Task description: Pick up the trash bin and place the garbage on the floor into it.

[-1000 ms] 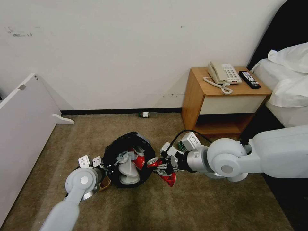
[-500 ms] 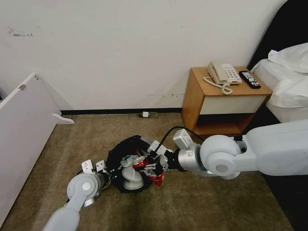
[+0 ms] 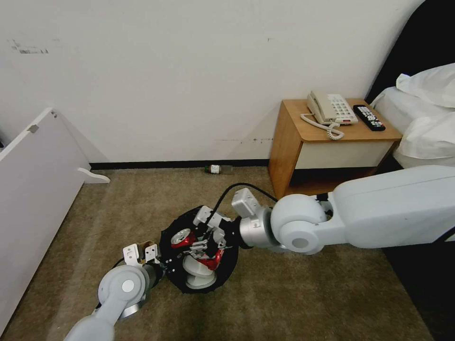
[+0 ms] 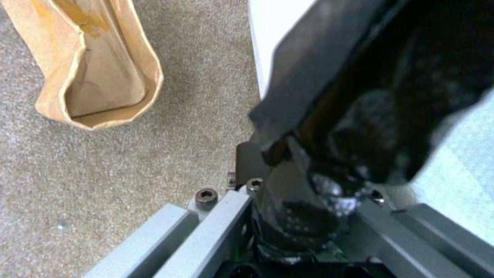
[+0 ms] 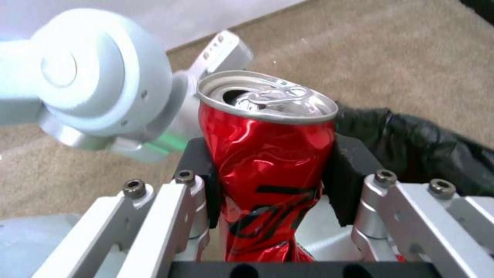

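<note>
Carpet (image 3: pixel 303 293); right end effector (image 5: pixel 268 170) clamps dented can (image 5: pixel 265 154); left wrist: paper bag (image 4: pixel 92 65).

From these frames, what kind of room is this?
Most likely a hotel bedroom: a wooden nightstand carrying a corded phone and a remote, a bed with white pillows beside it, and carpet underfoot.

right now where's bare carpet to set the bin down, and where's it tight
Bare carpet lies in front of the trash bin, and between it and the bottle by the wall. Tight: the bin mouth, with the right gripper clamping the red can, and the left gripper on its rim beside the paper bag.
</note>
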